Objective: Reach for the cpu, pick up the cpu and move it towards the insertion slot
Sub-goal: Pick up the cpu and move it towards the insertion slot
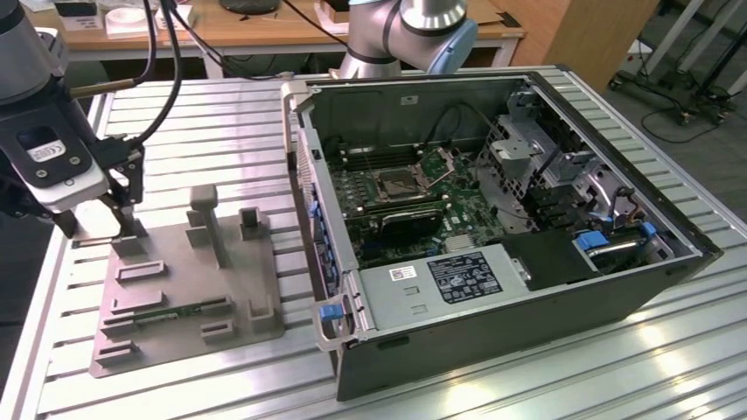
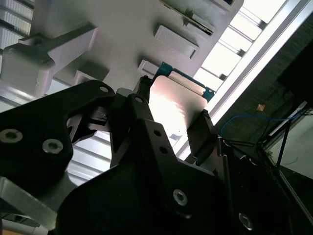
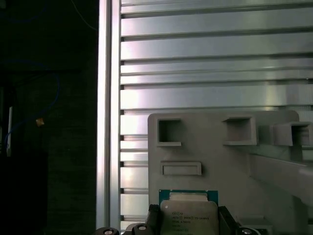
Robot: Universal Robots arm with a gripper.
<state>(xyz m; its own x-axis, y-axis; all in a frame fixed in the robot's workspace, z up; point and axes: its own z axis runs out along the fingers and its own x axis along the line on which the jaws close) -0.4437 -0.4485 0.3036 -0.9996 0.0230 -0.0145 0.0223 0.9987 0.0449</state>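
A ribbed aluminium table (image 1: pixel 198 114) carries a flat grey plastic tray with raised blocks and square recesses (image 1: pixel 175 258). Over a tray corner on the side away from the open black computer case (image 1: pixel 491 337), the black two-fingered gripper (image 2: pixel 172 104) is clamped on the cpu (image 3: pixel 188 215), a small square chip with a silvery top plate and a thin rim. Its fingers (image 2: pixel 203 128) press on two opposite edges of the chip. The chip has cleared the tray. The insertion slot (image 1: pixel 397 182), a square metal-framed socket on the green motherboard (image 1: pixel 350 197), lies well apart from the tray, inside the case.
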